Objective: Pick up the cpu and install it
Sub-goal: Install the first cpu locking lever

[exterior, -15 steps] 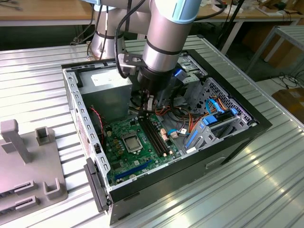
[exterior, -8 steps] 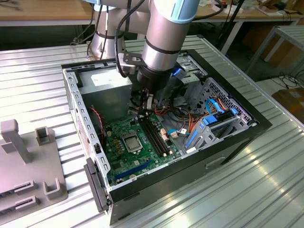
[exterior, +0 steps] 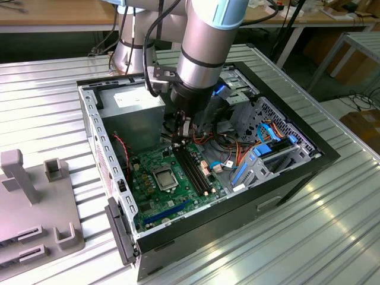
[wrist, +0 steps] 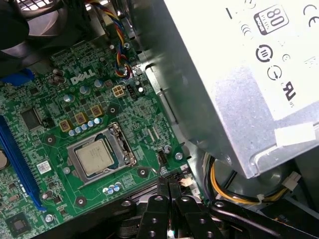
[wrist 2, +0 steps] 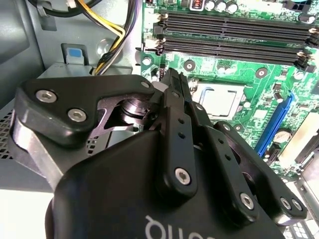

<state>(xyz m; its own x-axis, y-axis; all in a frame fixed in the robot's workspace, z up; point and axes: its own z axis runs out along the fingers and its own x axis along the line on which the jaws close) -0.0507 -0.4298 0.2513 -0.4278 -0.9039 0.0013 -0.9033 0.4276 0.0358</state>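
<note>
CPU [wrist: 94,157] sits flat in the motherboard [wrist: 55,114] socket, within its silver frame. Fingers [wrist: 168,191] are pressed together, holding nothing, above the board near the memory slots [wrist 2: 234,30]. Grey power-supply box [wrist: 239,79] stands just beside the gripper [exterior: 181,132].

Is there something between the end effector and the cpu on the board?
Nothing visible does. In the first wrist view the cpu lies in its socket with its metal top uncovered, and the end effector hangs beside it over the end of the memory slots. Its fingers are pressed together and hold nothing.
</note>
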